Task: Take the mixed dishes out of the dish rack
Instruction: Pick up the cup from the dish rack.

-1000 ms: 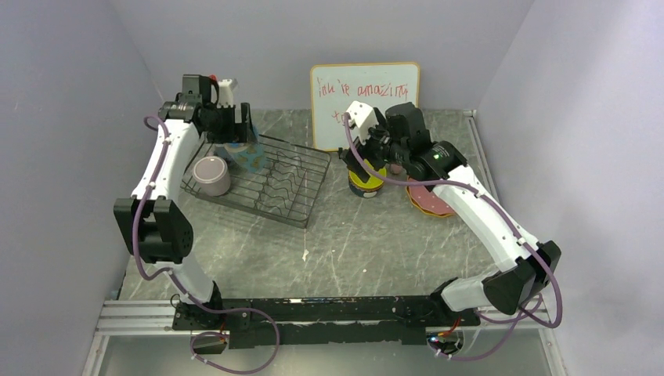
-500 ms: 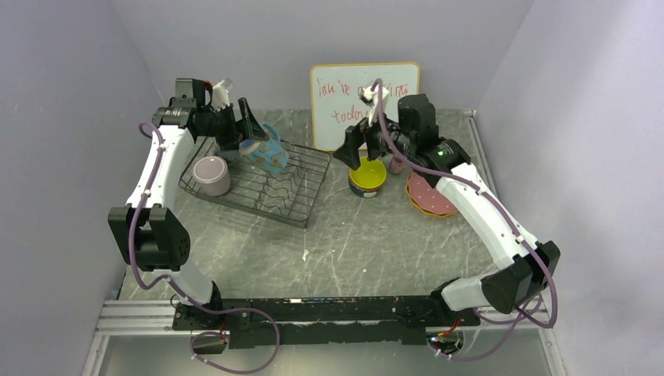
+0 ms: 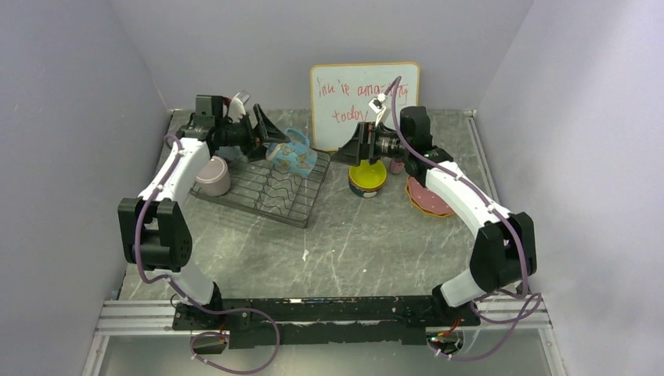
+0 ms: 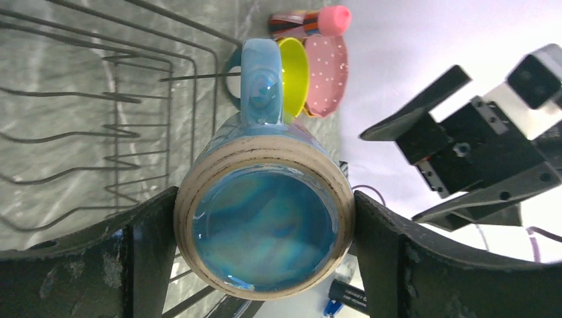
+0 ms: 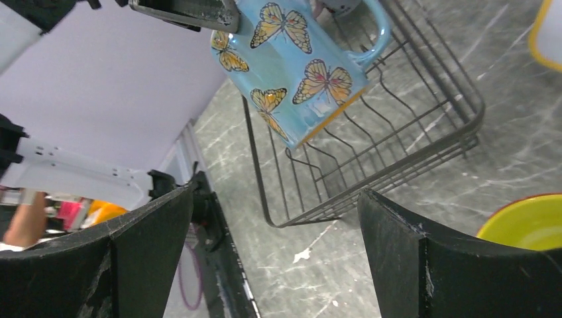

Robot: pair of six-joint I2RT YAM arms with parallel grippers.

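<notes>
**Top view.** The left gripper (image 3: 276, 143) pinches the blue mug (image 3: 296, 154) and holds it in the air over the right end of the dish rack (image 3: 258, 188). The lilac mug (image 3: 211, 175) sits in the rack's left end, with a small grey cup behind it. On the table (image 3: 344, 243), the yellow bowl (image 3: 368, 170) is nested in the blue-patterned bowl (image 3: 366, 189). Beside them the pink speckled plate (image 3: 425, 196) lies on the orange-yellow plate (image 3: 438, 211). The right gripper (image 3: 350, 150) is spread and empty above the bowls, facing the mug.

**Left wrist.** The fingers (image 4: 154, 238) press on both sides of the mug, with its base toward the camera.

**Right wrist.** The fingers are wide apart with nothing between them. The mug lies tilted, clear of the rack wires.

**Progress (judgement).** Bowls and plates are done. The blue mug is lifted but not yet placed, and the lilac mug is untouched. The small grey cup is still in the rack.
</notes>
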